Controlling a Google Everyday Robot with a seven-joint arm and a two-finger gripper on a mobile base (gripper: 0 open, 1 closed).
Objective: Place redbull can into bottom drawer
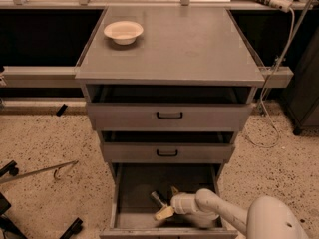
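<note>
The bottom drawer (124,183) is pulled out, with a plain grey floor. My gripper (168,202) reaches into it from the lower right, low over the floor. The redbull can (158,199), a slim dark-silver cylinder, lies slanted between the spread fingers (163,213) on the drawer floor. The fingers stand apart, wider than the can, so the gripper looks open. The white arm (219,212) covers the drawer's right front part.
A cream bowl (123,32) sits at the back left of the cabinet top (189,49). The two upper drawers with black handles (169,116) are slightly open. A cable (271,78) hangs at the right. A black stand and wire lie on the speckled floor at left (55,171).
</note>
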